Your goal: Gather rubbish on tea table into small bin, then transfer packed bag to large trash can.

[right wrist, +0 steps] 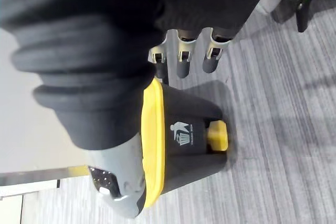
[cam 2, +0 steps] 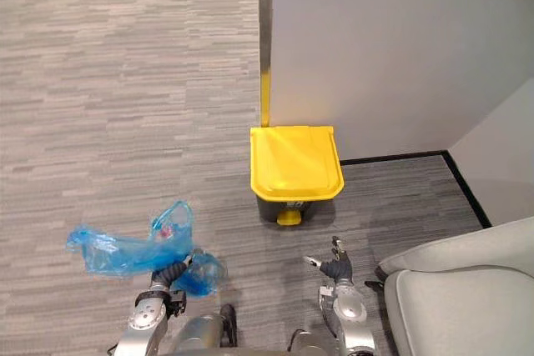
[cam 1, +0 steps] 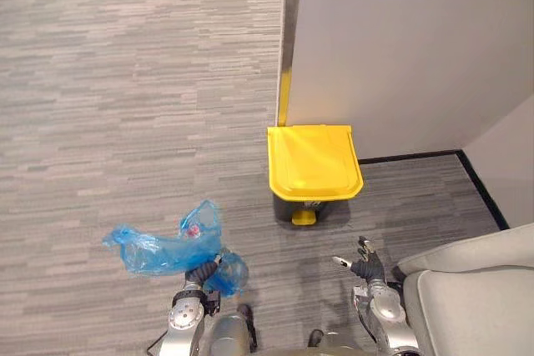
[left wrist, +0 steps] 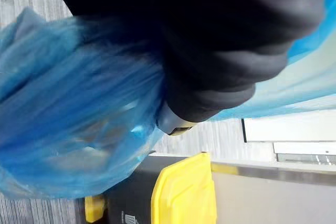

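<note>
Bag (cam 1: 158,249) clutched in left hand (cam 1: 203,273) near bin (cam 1: 313,161).

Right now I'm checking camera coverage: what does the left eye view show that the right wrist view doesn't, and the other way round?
Left eye view, not the right wrist view: the blue bag bunched in the curled left robot hand, and the whole top of the yellow lid, which is shut. Right wrist view, not the left eye view: the whole white symbol on the dark front of the trash can. Both: the trash can with its yellow pedal, the open right robot hand and the grey carpet.
</note>
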